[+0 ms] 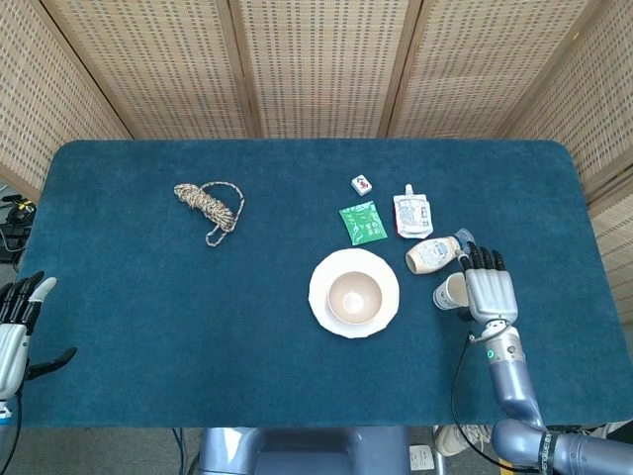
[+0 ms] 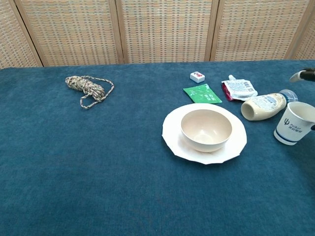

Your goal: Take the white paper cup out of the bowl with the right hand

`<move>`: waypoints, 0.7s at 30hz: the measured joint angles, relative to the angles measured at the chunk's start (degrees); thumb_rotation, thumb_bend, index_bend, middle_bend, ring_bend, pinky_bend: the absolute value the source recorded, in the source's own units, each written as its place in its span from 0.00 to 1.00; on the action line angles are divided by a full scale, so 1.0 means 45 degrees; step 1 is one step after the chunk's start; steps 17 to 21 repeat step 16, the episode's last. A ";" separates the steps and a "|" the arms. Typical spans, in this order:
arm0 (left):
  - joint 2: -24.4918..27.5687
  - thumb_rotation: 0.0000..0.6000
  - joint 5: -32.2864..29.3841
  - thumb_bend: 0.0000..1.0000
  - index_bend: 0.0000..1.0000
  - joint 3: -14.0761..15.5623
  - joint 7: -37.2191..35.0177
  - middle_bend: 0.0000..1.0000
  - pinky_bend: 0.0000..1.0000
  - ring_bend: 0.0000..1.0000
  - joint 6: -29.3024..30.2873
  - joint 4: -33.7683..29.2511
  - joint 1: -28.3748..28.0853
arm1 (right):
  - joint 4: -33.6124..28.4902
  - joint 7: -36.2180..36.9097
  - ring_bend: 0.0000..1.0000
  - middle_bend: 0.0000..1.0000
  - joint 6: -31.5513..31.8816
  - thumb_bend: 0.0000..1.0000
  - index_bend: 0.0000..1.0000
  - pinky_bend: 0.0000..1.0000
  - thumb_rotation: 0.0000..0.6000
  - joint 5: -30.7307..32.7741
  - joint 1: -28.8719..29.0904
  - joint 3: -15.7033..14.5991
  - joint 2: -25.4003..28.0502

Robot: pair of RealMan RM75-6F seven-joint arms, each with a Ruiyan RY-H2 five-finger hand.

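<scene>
The white paper cup (image 1: 450, 292) (image 2: 294, 123) is outside the bowl, low at the table surface to the right of the plate and leaning slightly. My right hand (image 1: 492, 294) is against its right side and has let go of it; in the chest view only a fingertip (image 2: 300, 75) shows at the frame edge. The beige bowl (image 1: 354, 296) (image 2: 206, 129) stands empty on a white plate (image 1: 318, 297) (image 2: 172, 140). My left hand (image 1: 15, 327) hangs off the table's left front corner, fingers apart, holding nothing.
A beige bottle (image 1: 433, 253) (image 2: 263, 105) lies just behind the cup. Behind it are a white pouch (image 1: 412, 213) (image 2: 238, 87), a green packet (image 1: 363, 222) (image 2: 202, 93) and a small white tile (image 1: 362, 183) (image 2: 197, 76). A coiled rope (image 1: 210, 203) (image 2: 87, 87) lies far left.
</scene>
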 measured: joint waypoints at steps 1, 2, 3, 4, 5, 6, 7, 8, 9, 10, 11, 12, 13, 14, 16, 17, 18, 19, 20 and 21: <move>0.0014 1.00 0.0014 0.00 0.00 -0.0005 -0.0036 0.00 0.00 0.00 0.0041 -0.0001 0.0016 | -0.0130 0.0030 0.00 0.00 0.0272 0.30 0.11 0.06 1.00 -0.0232 -0.0103 -0.0041 0.0072; 0.0020 1.00 0.0023 0.00 0.00 -0.0006 -0.0044 0.00 0.00 0.00 0.0052 0.0002 0.0022 | -0.0252 0.0095 0.00 0.00 0.0548 0.30 0.10 0.05 1.00 -0.0534 -0.0233 -0.0106 0.0145; 0.0020 1.00 0.0028 0.00 0.00 -0.0006 -0.0034 0.00 0.00 0.00 0.0054 0.0007 0.0022 | -0.0399 0.0236 0.00 0.00 0.0918 0.30 0.10 0.05 1.00 -0.1030 -0.0438 -0.0223 0.0240; 0.0016 1.00 0.0039 0.00 0.00 -0.0004 -0.0020 0.00 0.00 0.00 0.0057 0.0011 0.0022 | -0.0494 0.0371 0.00 0.00 0.1188 0.30 0.10 0.04 1.00 -0.1454 -0.0604 -0.0326 0.0307; 0.0010 1.00 0.0048 0.00 0.00 -0.0001 -0.0008 0.00 0.00 0.00 0.0062 0.0016 0.0023 | -0.0569 0.0536 0.00 0.00 0.1452 0.30 0.09 0.03 1.00 -0.1912 -0.0782 -0.0444 0.0369; 0.0001 1.00 0.0058 0.00 0.00 0.0001 0.0014 0.00 0.00 0.00 0.0066 0.0020 0.0022 | -0.0633 0.0810 0.00 0.00 0.1799 0.29 0.07 0.02 1.00 -0.2569 -0.1034 -0.0625 0.0441; -0.0012 1.00 0.0074 0.00 0.00 0.0005 0.0056 0.00 0.00 0.00 0.0075 0.0021 0.0023 | -0.0655 0.1056 0.00 0.00 0.2051 0.29 0.06 0.01 1.00 -0.3089 -0.1234 -0.0779 0.0487; -0.0022 1.00 0.0092 0.00 0.00 0.0009 0.0088 0.00 0.00 0.00 0.0088 0.0019 0.0025 | -0.0654 0.1336 0.00 0.00 0.2300 0.29 0.04 0.00 1.00 -0.3628 -0.1442 -0.0950 0.0527; -0.0032 1.00 0.0114 0.00 0.00 0.0012 0.0117 0.00 0.00 0.00 0.0107 0.0017 0.0028 | -0.0625 0.1746 0.00 0.00 0.2630 0.29 0.03 0.00 1.00 -0.4355 -0.1731 -0.1194 0.0574; -0.0046 1.00 0.0144 0.00 0.00 0.0016 0.0158 0.00 0.00 0.00 0.0134 0.0020 0.0032 | -0.0575 0.2074 0.00 0.00 0.2872 0.28 0.02 0.00 1.00 -0.4895 -0.1954 -0.1389 0.0601; -0.0058 1.00 0.0165 0.00 0.00 0.0018 0.0195 0.00 0.00 0.00 0.0160 0.0025 0.0037 | -0.0492 0.2413 0.00 0.00 0.3111 0.28 0.01 0.00 1.00 -0.5431 -0.2181 -0.1589 0.0619; -0.0074 1.00 0.0186 0.00 0.00 0.0022 0.0236 0.00 0.00 0.00 0.0184 0.0031 0.0044 | -0.0327 0.2864 0.00 0.00 0.3431 0.27 0.00 0.00 1.00 -0.6130 -0.2488 -0.1854 0.0631; -0.0101 1.00 0.0210 0.00 0.00 0.0032 0.0288 0.00 0.00 0.00 0.0207 0.0042 0.0055 | -0.0165 0.3194 0.00 0.00 0.3672 0.27 0.00 0.00 1.00 -0.6636 -0.2721 -0.2047 0.0631; -0.0118 1.00 0.0215 0.00 0.00 0.0037 0.0319 0.00 0.00 0.00 0.0218 0.0054 0.0062 | 0.0021 0.3512 0.00 0.00 0.3910 0.27 0.00 0.00 1.00 -0.7119 -0.2955 -0.2232 0.0624; -0.0152 1.00 0.0209 0.00 0.00 0.0039 0.0377 0.00 0.00 0.00 0.0214 0.0082 0.0064 | 0.0488 0.4206 0.00 0.00 0.4431 0.27 0.00 0.00 1.00 -0.8116 -0.3497 -0.2623 0.0592; -0.0152 1.00 0.0209 0.00 0.00 0.0039 0.0377 0.00 0.00 0.00 0.0214 0.0082 0.0064 | 0.0488 0.4206 0.00 0.00 0.4431 0.27 0.00 0.00 1.00 -0.8116 -0.3497 -0.2623 0.0592; -0.0152 1.00 0.0209 0.00 0.00 0.0039 0.0377 0.00 0.00 0.00 0.0214 0.0082 0.0064 | 0.0488 0.4206 0.00 0.00 0.4431 0.27 0.00 0.00 1.00 -0.8116 -0.3497 -0.2623 0.0592; -0.0152 1.00 0.0209 0.00 0.00 0.0039 0.0377 0.00 0.00 0.00 0.0214 0.0082 0.0064 | 0.0488 0.4206 0.00 0.00 0.4431 0.27 0.00 0.00 1.00 -0.8116 -0.3497 -0.2623 0.0592; -0.0152 1.00 0.0209 0.00 0.00 0.0039 0.0377 0.00 0.00 0.00 0.0214 0.0082 0.0064 | 0.0488 0.4206 0.00 0.00 0.4431 0.27 0.00 0.00 1.00 -0.8116 -0.3497 -0.2623 0.0592; -0.0152 1.00 0.0209 0.00 0.00 0.0039 0.0377 0.00 0.00 0.00 0.0214 0.0082 0.0064 | 0.0488 0.4206 0.00 0.00 0.4431 0.27 0.00 0.00 1.00 -0.8116 -0.3497 -0.2623 0.0592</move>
